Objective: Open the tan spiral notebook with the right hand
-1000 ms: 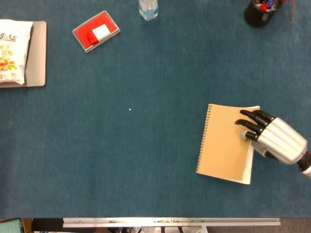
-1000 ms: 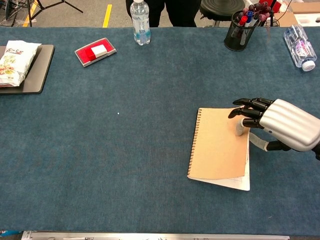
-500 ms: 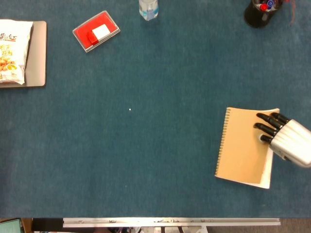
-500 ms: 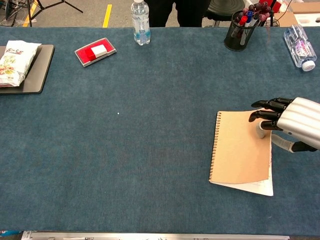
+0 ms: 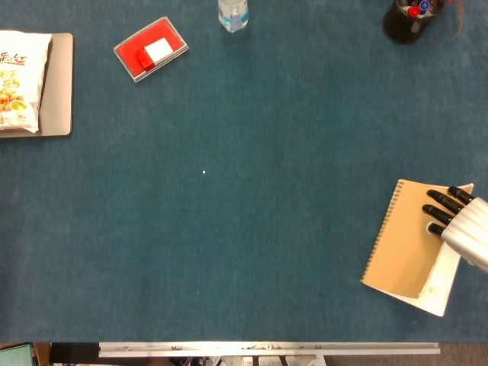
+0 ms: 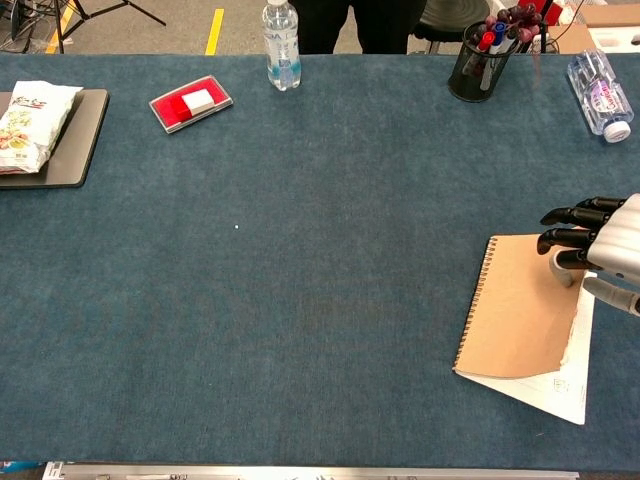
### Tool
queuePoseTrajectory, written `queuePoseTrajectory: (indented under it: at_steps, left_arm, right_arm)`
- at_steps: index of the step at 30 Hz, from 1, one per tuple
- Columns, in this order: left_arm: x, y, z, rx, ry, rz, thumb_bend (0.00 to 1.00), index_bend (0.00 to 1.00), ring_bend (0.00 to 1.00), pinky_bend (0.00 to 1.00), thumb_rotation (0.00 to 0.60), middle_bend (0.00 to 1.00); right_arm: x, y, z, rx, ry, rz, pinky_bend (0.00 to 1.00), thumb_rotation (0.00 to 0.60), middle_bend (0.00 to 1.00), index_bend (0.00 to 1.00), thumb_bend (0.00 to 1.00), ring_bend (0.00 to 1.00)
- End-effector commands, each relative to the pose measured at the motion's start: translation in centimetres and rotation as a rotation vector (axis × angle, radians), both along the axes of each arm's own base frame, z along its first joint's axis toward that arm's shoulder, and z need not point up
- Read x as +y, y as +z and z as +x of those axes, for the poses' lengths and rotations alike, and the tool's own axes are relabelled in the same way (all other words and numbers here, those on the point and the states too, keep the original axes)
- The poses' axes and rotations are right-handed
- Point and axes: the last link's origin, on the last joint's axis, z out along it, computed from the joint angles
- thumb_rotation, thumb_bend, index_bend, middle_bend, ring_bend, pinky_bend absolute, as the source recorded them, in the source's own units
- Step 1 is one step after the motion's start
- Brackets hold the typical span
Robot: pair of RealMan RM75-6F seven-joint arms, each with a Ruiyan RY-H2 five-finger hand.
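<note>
On the table, one notebook, one robot hand.

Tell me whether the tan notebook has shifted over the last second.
Yes. The tan notebook slid right, away from the white speck on the table, with the right robot hand on it.

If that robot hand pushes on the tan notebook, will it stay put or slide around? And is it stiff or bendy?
Probably slides: the notebook lies flat on the table cloth with only the right hand pinching the right edge of its cover. Likely bendy and light: the cover looks thin, and white pages fan out askew beneath its lower corner. It won't roll or tip.
</note>
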Motion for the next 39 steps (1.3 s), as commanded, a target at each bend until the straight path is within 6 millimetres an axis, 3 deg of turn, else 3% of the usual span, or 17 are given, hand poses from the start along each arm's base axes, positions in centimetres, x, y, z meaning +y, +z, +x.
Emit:
queuePoseTrajectory:
  at_steps: [1, 12, 25, 34, 37, 39]
  left_arm:
    - [0.0, 0.0, 0.0, 0.001, 0.0, -0.001, 0.19, 0.44, 0.21, 0.42, 0.6, 0.37]
    - [-0.1, 0.3, 0.0, -0.011, 0.001, 0.007, 0.19, 0.44, 0.21, 0.42, 0.6, 0.37]
    - [-0.1, 0.2, 0.0, -0.007, -0.002, 0.003, 0.19, 0.44, 0.21, 0.42, 0.6, 0.37]
    - [-0.1, 0.3, 0.0, -0.011, -0.001, 0.005, 0.19, 0.44, 0.21, 0.42, 0.6, 0.37]
    - [-0.1, 0.3, 0.0, -0.012, -0.001, 0.006, 0.19, 0.44, 0.21, 0.42, 0.6, 0.37]
    - [-0.2, 0.3, 0.0, -0.013, -0.002, 0.006, 0.19, 0.44, 0.21, 0.42, 0.6, 0.37]
  right_arm:
    - [-0.2, 0.2, 0.4, 0.007, -0.001, -0.007, 0.27, 0.6, 0.33, 0.84, 0.53, 0.17]
    - [-2.1, -1.8, 1.1, -0.011, -0.009, -0.006, 0.27, 0.6, 0.33, 0.84, 0.53, 0.17]
    - [-3.1, -2.2, 2.6, -0.053, 0.005, -0.027, 0.27, 0.6, 0.33, 0.85, 0.53, 0.17]
    - [-3.7, -3.6, 3.5, -0.129, 0.068, -0.059, 0.27, 0.6, 0.33, 0.85, 0.53, 0.17]
    - [-3.9, -4.0, 3.6, -0.15, 0.095, -0.073, 0.27, 0.6, 0.33, 0.81, 0.53, 0.17]
    - [-4.0, -4.4, 3.6, -0.162, 0.108, -0.083, 0.27, 0.6, 0.33, 0.7, 0.53, 0.17]
